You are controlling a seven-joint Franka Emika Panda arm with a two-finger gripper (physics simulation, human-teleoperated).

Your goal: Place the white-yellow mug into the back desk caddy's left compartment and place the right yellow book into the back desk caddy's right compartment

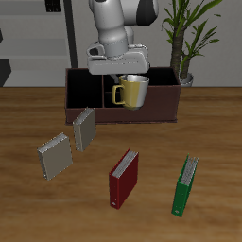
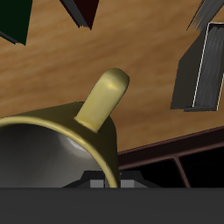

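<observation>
My gripper [image 1: 125, 76] is shut on the rim of the white-yellow mug [image 1: 133, 91], which hangs upright just above the back desk caddy [image 1: 165, 104], about over its middle. The mug's handle [image 2: 101, 98] points to the left in the exterior view. In the wrist view the mug [image 2: 48, 149] fills the lower left of the frame, with the caddy's black-lined sections [image 2: 179, 162] below it. I cannot tell which compartment lies under the mug. The right yellow book [image 1: 55, 155], greyish here, stands on the table close to the caddy, behind a matching book [image 1: 85, 129].
A red book [image 1: 124, 178] and a green book [image 1: 186, 184] lie near the table's front edge. A potted plant [image 1: 184, 43] stands behind the caddy's end. In the wrist view a grey book [image 2: 203, 70] stands close to the caddy.
</observation>
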